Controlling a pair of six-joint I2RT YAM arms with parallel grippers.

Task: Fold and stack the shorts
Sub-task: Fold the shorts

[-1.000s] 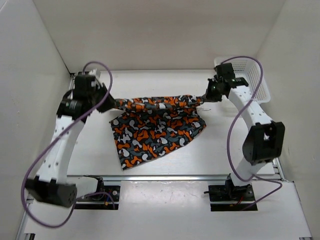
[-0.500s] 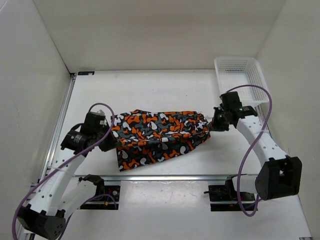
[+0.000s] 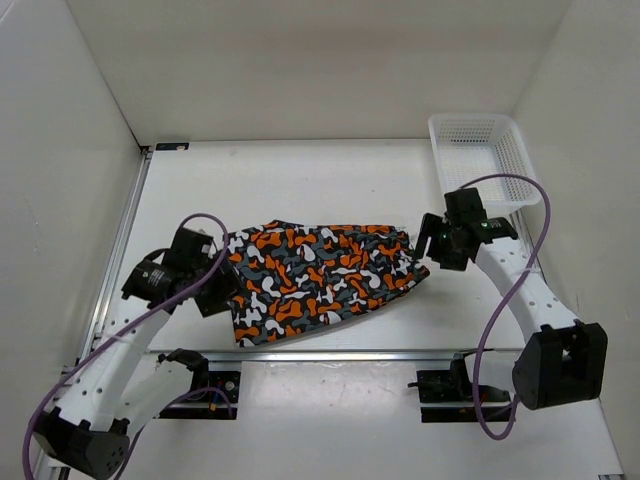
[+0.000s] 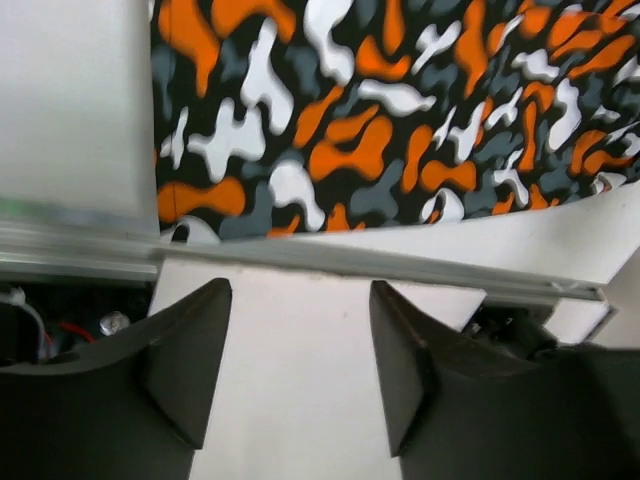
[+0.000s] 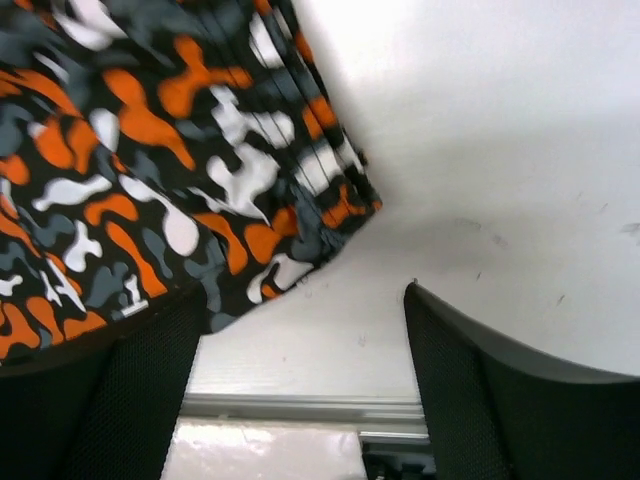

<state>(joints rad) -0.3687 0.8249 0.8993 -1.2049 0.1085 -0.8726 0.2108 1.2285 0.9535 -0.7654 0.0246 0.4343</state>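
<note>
The shorts [image 3: 318, 280], printed in orange, white, black and grey blotches, lie folded over on the white table, close to its near edge. My left gripper [image 3: 224, 288] stands open at their left end, with only bare table between its fingers [image 4: 190, 350]; the shorts [image 4: 400, 120] lie just beyond the fingertips. At the right end my right gripper [image 3: 432, 246] is open as well. In the right wrist view a corner of the shorts [image 5: 160, 160] lies beside the left finger [image 5: 130, 390], and the gap of that gripper [image 5: 303, 300] holds nothing.
A white mesh basket [image 3: 484, 152] stands at the far right corner of the table. A metal rail [image 3: 330, 353] runs along the near edge, just in front of the shorts. White walls close in the left, back and right sides.
Both grippers carried the shorts' held edge toward the near side, laid it over the lower layer, then opened and let go. The fabric now lies flat.
</note>
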